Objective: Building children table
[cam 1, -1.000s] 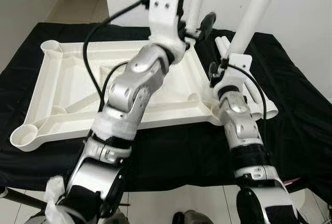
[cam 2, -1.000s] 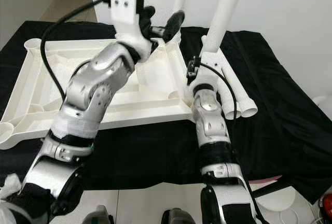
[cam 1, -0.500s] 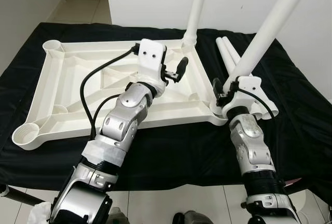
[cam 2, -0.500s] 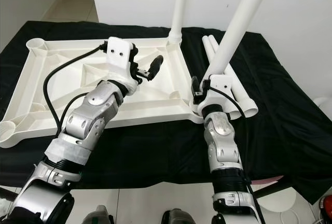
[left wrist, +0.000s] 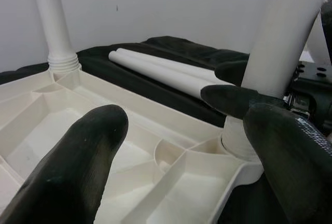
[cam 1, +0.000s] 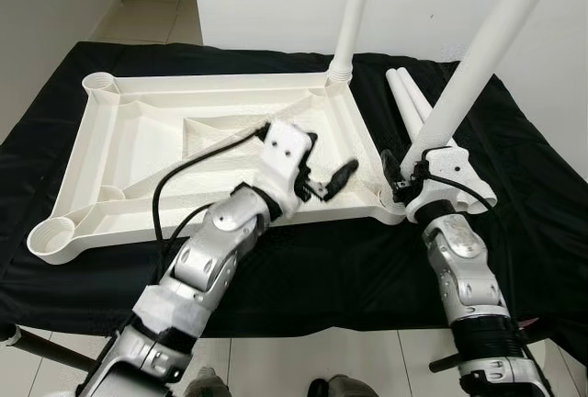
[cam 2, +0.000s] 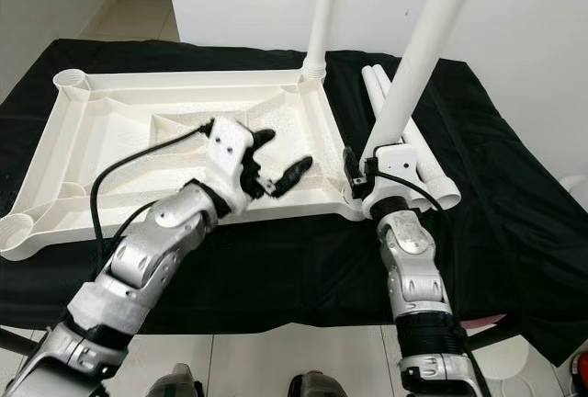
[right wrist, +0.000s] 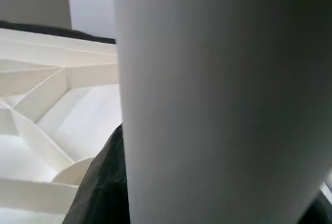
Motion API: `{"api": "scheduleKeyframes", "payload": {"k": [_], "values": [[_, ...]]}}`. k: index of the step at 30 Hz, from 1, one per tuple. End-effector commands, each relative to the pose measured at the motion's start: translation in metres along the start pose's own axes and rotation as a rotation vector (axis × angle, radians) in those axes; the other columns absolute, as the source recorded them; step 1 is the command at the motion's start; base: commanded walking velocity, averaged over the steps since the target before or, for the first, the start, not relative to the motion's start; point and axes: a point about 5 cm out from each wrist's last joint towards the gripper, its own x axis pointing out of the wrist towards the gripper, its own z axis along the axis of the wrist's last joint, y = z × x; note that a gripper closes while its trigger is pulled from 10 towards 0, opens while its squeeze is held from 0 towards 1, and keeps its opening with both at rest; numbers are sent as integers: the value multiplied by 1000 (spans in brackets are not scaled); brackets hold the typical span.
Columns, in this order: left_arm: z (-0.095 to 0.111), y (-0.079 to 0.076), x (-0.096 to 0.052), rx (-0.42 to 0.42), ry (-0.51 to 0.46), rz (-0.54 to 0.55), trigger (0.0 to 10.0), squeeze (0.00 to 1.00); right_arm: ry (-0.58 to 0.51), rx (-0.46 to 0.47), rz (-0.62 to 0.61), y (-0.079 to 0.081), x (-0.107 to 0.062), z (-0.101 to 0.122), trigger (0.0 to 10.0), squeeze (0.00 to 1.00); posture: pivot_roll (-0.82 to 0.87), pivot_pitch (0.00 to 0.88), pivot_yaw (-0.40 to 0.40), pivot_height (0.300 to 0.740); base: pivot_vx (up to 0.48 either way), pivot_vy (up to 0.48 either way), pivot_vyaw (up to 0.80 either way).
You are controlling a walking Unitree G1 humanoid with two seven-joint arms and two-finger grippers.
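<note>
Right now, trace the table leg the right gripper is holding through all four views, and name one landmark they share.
Left eye view: held leg rises from the tabletop's near right corner to the upper right.
Right eye view: same leg, right of centre.
Left wrist view: thick tube at the right edge.
Right wrist view: close-up white tube.
Shared landmark: the upturned white tabletop.

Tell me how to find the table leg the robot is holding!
Look at the big white tabletop lying upside down on the black cloth. Go to its near right corner, where the right gripper has its jaws shut on a white leg. That leg leans; the far corner leg stands straight, and the spare legs lie flat.
</note>
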Motion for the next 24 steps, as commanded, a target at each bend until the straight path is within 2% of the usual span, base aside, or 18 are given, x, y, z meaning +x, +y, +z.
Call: {"api": "scheduleKeyframes", "payload": {"k": [1,3,13,16,24], "values": [[1,-10,0,-1,-1,-136,10000,0,65,-19,10,-5,-6,-14,10000,0,44,0,-23,740,0,0,0],[2,-11,-1,5,-4,-150,10000,0,86,-51,53,-3,-7,-19,10000,0,45,0,-23,740,0,0,0],[3,-14,-5,0,-2,-173,10000,0,111,-75,135,3,-9,-28,10000,0,50,0,-25,740,0,0,0],[5,-14,-6,4,-6,-173,10000,0,132,-60,151,6,-12,-35,10000,0,54,7,-29,740,0,0,0],[10,-15,-5,4,-22,-173,10000,0,211,57,86,5,-14,-50,10000,0,52,21,-27,740,0,0,0]]}}
